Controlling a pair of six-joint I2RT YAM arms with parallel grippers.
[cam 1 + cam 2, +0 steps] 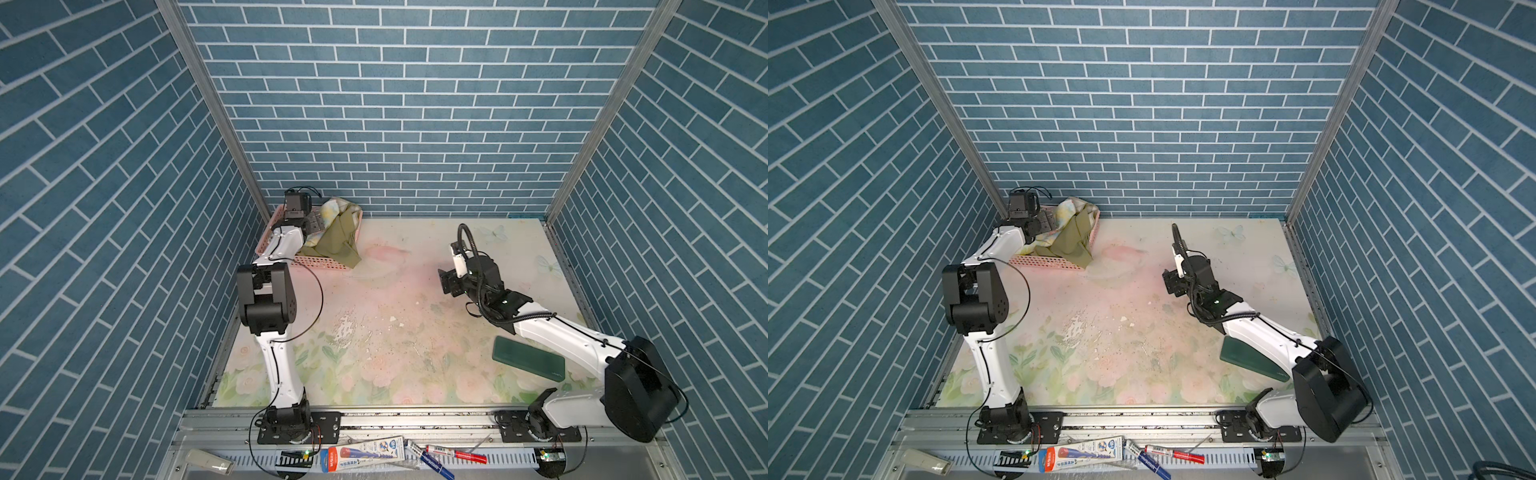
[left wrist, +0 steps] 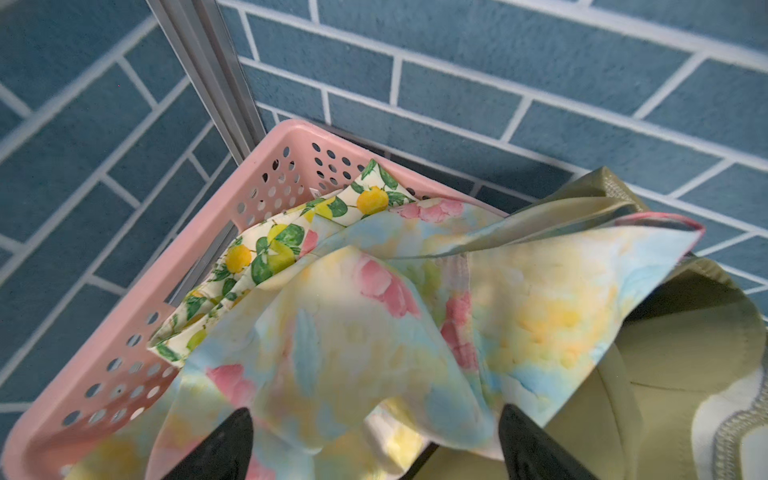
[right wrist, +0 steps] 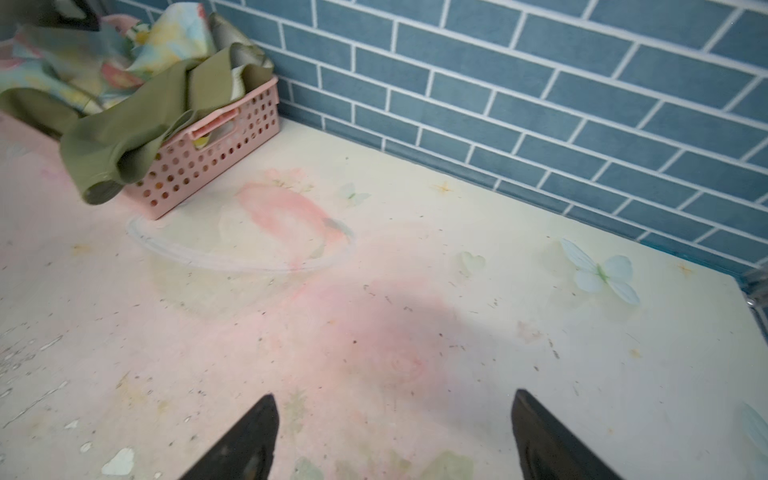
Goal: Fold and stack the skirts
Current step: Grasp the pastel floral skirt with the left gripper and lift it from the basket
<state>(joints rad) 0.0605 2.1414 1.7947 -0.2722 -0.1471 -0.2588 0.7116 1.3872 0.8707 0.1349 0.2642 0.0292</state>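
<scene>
We saw blue brick-patterned walls (image 1: 395,104) closing three sides around the table (image 1: 395,332), its pale rose-and-butterfly print scuffed, chipped and speckled. In the far left corner sat a pink basket (image 1: 324,262) holding the olive skirt (image 1: 338,245), which spilled over the rim, the pastel floral skirt (image 2: 353,332) and, beneath it, the lemon skirt (image 2: 257,249). A dark green block (image 1: 528,357) lay front right. The left jaws hung spread over the pastel cloth, and the right jaws were spread above bare table.

Robot lab test cell, brick-print panel walls (image 1: 395,104), aluminium rail (image 1: 415,428), floral tabletop (image 1: 415,299)
</scene>
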